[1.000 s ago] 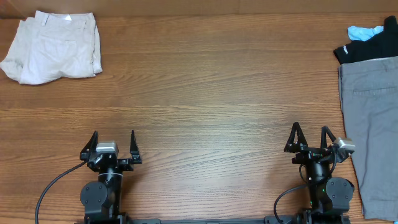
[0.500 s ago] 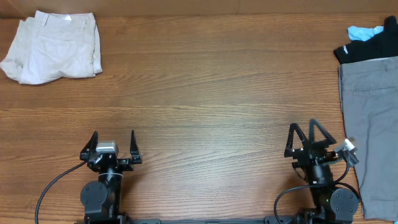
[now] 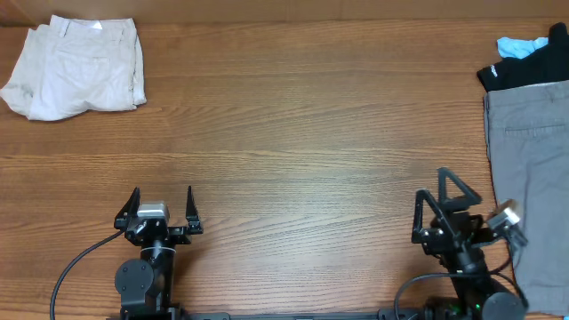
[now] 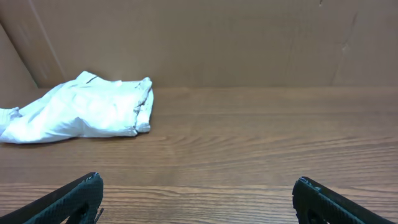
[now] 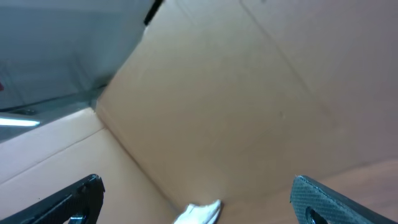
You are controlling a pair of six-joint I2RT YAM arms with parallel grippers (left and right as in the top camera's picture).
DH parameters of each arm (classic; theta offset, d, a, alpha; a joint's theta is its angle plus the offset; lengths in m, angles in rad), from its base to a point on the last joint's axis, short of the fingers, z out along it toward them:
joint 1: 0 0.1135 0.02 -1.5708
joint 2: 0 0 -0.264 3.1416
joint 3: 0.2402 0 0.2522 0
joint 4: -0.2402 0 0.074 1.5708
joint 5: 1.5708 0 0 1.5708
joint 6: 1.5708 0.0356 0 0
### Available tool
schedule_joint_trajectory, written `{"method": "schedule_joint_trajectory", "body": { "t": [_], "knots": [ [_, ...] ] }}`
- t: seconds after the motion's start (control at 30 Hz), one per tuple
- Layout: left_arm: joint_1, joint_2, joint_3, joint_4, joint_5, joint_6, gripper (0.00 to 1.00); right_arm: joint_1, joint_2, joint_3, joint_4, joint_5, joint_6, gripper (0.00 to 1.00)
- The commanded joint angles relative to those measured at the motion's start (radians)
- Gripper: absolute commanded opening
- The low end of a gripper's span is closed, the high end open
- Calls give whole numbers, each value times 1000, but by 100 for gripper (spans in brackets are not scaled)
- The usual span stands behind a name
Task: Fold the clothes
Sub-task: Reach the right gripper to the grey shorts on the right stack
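Observation:
The grey shorts (image 3: 532, 187) lie flat along the table's right edge in the overhead view, waistband toward the far side. My right gripper (image 3: 442, 198) is open and empty, raised and tilted upward just left of the shorts. Its wrist view shows mostly the cardboard wall and its two black fingertips (image 5: 314, 198); the grey shorts are out of that view. My left gripper (image 3: 162, 198) is open and empty at the near left, far from the shorts, with its fingertips (image 4: 74, 196) over bare wood.
Cream shorts (image 3: 76, 67) lie crumpled at the far left corner, also in the left wrist view (image 4: 81, 112). A black garment (image 3: 524, 67) and a light-blue one (image 3: 520, 44) lie at the far right, above the grey shorts. A cardboard wall (image 4: 199, 37) backs the table.
My right gripper has lifted and tilted upward, shifting slightly right toward the grey shorts. The left arm and all garments have not moved.

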Motion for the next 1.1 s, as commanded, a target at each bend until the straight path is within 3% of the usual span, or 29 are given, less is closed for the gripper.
{"method": "schedule_joint_trajectory", "body": {
  "t": [0.0, 0.13, 0.33, 0.47, 0.67, 0.77, 0.87, 1.07],
  "knots": [
    [8, -11, -6, 2, -6, 22, 100, -3, 55, 181, -84, 91, -183, 100],
    [8, -11, -6, 1, -6, 22, 100, -3, 220, 394, -287, 222, -331, 100],
    [8, -11, -6, 2, -6, 22, 100, -3, 625, 759, -603, 497, -513, 100],
    [8, -11, -6, 2, -6, 22, 100, -3, 929, 1015, -800, 488, -513, 100],
    [8, -11, -6, 1, -7, 22, 100, -4, 1424, 1470, -1162, 529, -724, 100],
    [8, -11, -6, 2, -6, 22, 100, -4, 1615, 1645, -1340, 584, -755, 100],
    [8, -11, -6, 2, -6, 22, 100, -4, 1732, 1722, -1380, 674, -770, 100],
    [8, -11, -6, 2, -6, 22, 100, -16, 1825, 1722, -1255, 903, -797, 100]
  ]
}}
